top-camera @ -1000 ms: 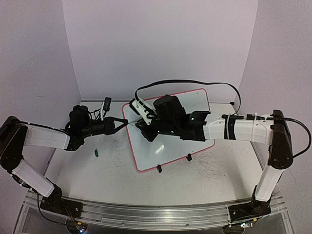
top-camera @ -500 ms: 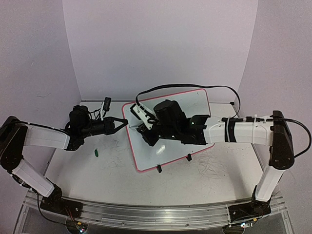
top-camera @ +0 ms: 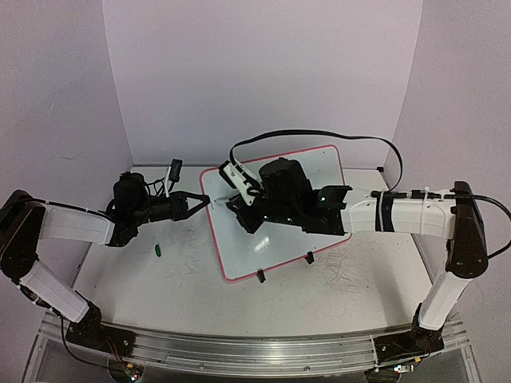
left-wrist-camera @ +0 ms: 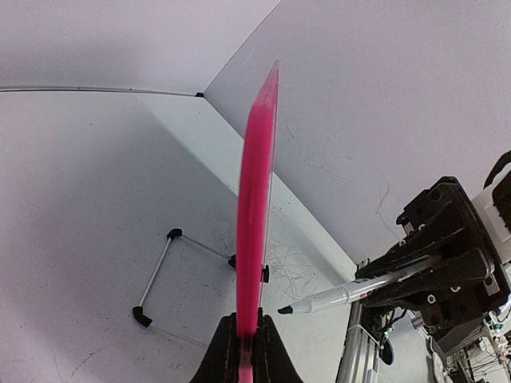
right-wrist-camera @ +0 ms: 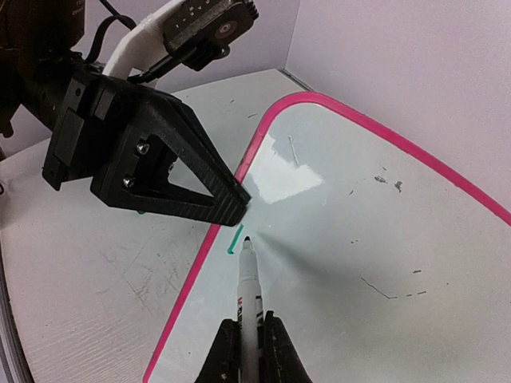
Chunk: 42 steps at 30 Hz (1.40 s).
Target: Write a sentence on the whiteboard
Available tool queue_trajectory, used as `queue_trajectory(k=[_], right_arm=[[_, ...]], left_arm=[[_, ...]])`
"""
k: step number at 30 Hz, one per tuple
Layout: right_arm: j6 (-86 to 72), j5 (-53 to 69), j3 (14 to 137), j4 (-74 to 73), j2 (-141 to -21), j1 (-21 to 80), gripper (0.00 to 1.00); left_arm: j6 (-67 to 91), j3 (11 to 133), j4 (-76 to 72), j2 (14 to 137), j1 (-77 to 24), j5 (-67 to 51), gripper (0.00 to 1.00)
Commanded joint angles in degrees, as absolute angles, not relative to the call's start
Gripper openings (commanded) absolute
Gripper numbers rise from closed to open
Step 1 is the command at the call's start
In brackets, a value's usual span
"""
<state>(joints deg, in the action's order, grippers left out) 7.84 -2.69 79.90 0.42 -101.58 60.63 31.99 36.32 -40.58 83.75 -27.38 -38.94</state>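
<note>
Right gripper has shifted slightly rightward along the whiteboard since a second ago, and its cable arches higher. Left gripper is in the same spot.

Top view: whiteboard lies tilted mid-table, pink frame, two black clip feet on its near edge. Left gripper is clamped on the board's left edge. Right gripper hangs over the board's left half, fingers pointing at that edge. A green cap lies on the table, well left of the board.

Left wrist view: whiteboard is seen edge-on as a pink strip running up the middle. Left gripper has its jaws closed tight on the bottom of that frame. Right of the board, the marker sticks out of the right gripper, dark tip toward the frame but apart from it. A thin wire leg with black tips stands left of the board.

Right wrist view: right gripper is pinched shut on the marker. The tip hovers over the board, just inside its left frame. A short green stroke sits right beside the tip. Left gripper nips the frame just above it. Faint grey marks are further right.
</note>
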Motion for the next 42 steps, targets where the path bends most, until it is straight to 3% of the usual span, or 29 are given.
queue_trajectory(k=[1, 42], right_arm=[[7.2, -4.7, 81.4, 2.7, -101.1, 60.5, 0.0], [4.4, -2.8, 79.2, 1.7, -103.5, 61.9, 0.0]], left_arm=[[32.2, 36.6, -42.3, 82.8, -27.4, -38.9, 0.0], [32.4, 37.0, -42.2, 82.5, -27.4, -39.1, 0.0]])
